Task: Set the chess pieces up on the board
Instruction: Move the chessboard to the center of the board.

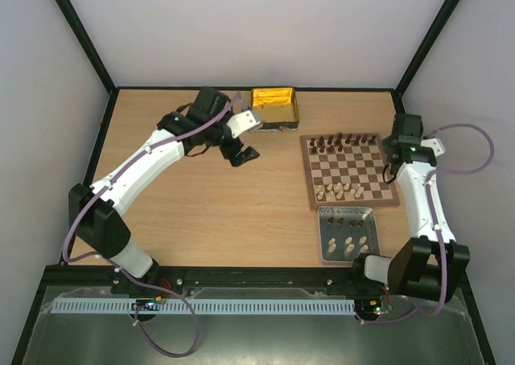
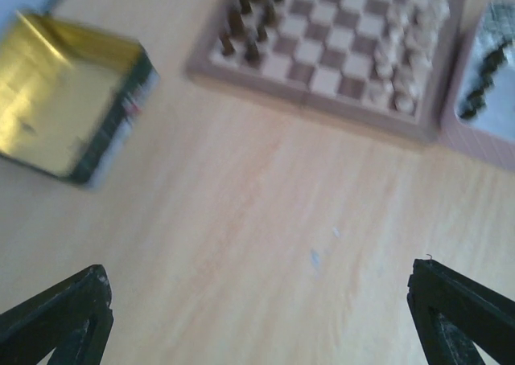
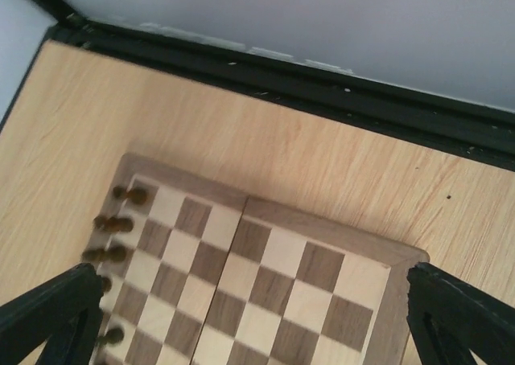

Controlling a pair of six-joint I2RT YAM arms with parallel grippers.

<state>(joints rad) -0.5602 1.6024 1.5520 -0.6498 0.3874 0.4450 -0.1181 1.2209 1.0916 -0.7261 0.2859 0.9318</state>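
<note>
The wooden table [image 1: 209,204] carries everything, and the board [image 1: 348,170] lies on its right half, flat and square to the edges.

The left arm [image 1: 137,168] reaches out across the table well to the left of the board. The right arm [image 1: 422,200] rises along the board's right side.

A shiny gold tin [image 1: 275,108] sits open beyond the board's far left corner, near it but apart. A flat grey tray [image 1: 346,234] lies along the board's near edge; whether the 2 touch cannot be told.

The left gripper [image 1: 241,154] hangs above bare wood to the left of the board, just off the tin's near left corner, its fingers [image 2: 72,317] spread wide and holding nothing. The right gripper [image 3: 249,283] hovers over the board's right part, likewise spread wide and holding nothing.

The chess pieces are split by colour. Dark pieces [image 1: 338,144] stand along the board's far side, and cream pieces [image 1: 342,190] stand along its near side. More pieces [image 1: 348,240] of both colours rest in the tray, just off the board.
</note>
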